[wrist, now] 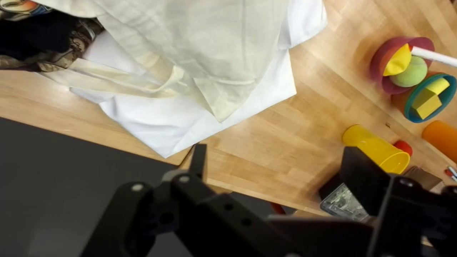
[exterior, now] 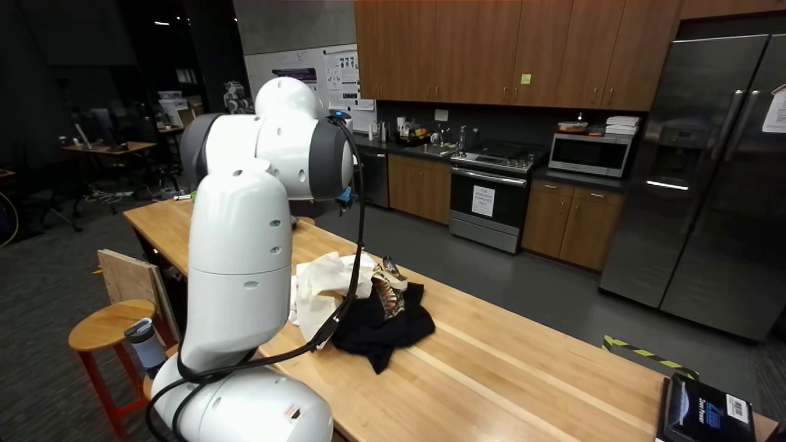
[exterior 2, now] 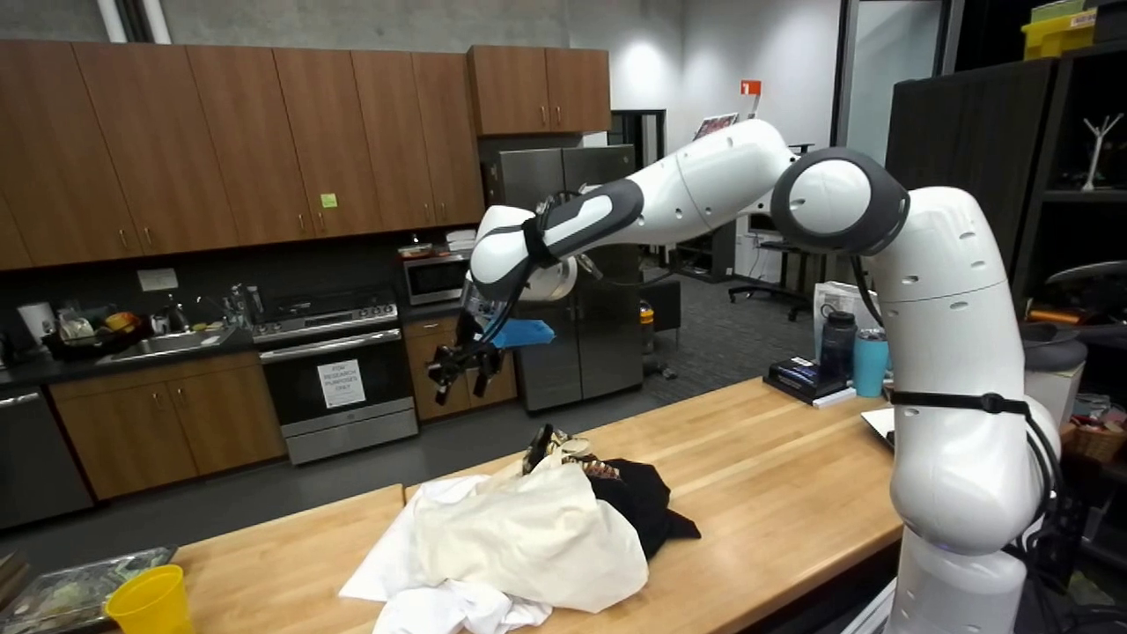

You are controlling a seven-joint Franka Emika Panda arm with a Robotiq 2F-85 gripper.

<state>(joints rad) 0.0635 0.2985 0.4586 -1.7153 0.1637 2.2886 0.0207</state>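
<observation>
My gripper stands open in the wrist view, its fingers wide apart with nothing between them. In an exterior view the gripper hangs in the air above the far edge of the wooden table, touching nothing. Nearest below it lies a heap of cloth. A cream cloth bag with a strap lies over a white cloth. Beside these is a black garment with a patterned piece on top. The arm hides most of the gripper in an exterior view, where part of the heap is covered too.
On the table, the wrist view shows a yellow cup, a purple cup holding a tennis ball, a teal cup with yellow blocks, and a transparent-lidded box. A black box, dark bottle and blue tumbler stand near the arm's base.
</observation>
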